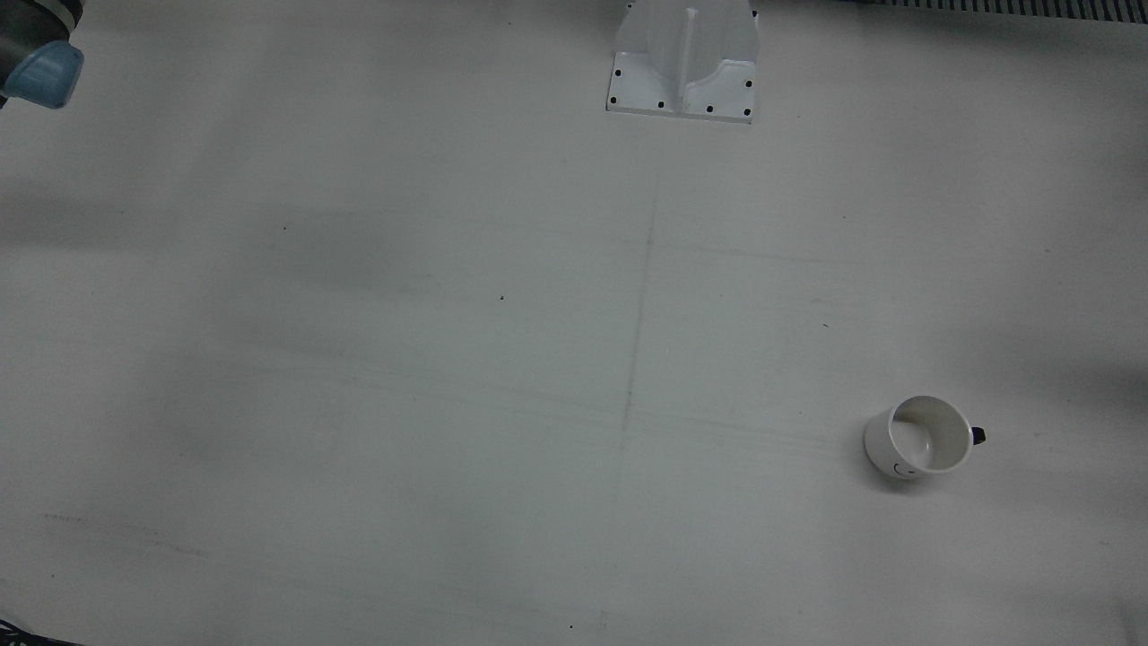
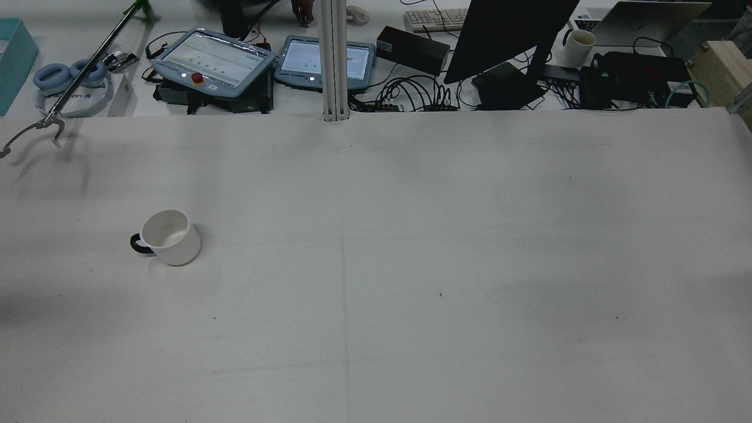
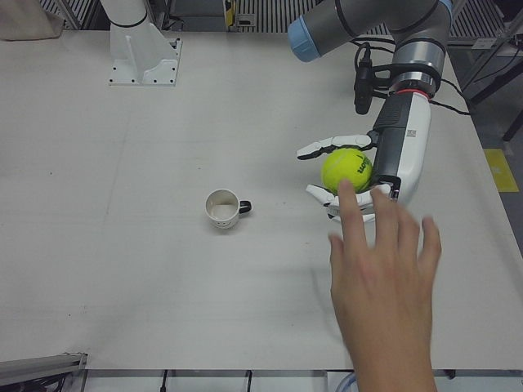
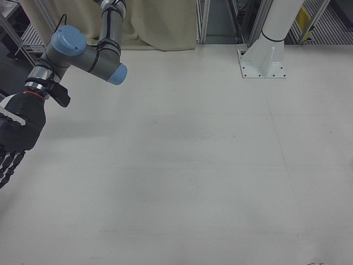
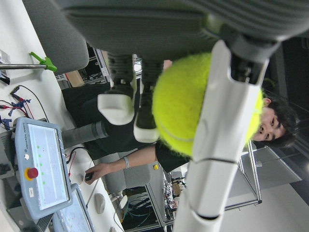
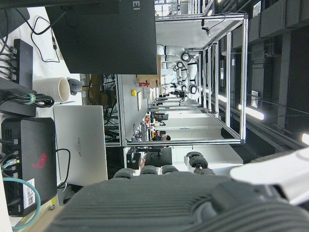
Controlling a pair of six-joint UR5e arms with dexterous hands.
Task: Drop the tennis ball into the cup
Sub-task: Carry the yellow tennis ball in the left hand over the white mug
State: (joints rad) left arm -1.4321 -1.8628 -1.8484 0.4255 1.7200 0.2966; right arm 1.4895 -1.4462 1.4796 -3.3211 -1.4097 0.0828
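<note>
Ball (image 3: 346,170): light, springy, fuzzy, grips well; left hand (image 3: 347,181) clamped around its middle. Cup (image 3: 221,209): rigid, upright on table (image 3: 122,204), at ball's 9 o'clock; right hand (image 4: 14,138) hangs with fingers apart, empty.

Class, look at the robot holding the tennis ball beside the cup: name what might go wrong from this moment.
1. A person's hand reaches in close to the left hand; moving the arm now might strike it.
2. The tennis ball sits between spread fingers, so it may slip out.
3. The cup stands apart from the ball, and its opening looks narrow; a slightly off release could bounce away.
</note>
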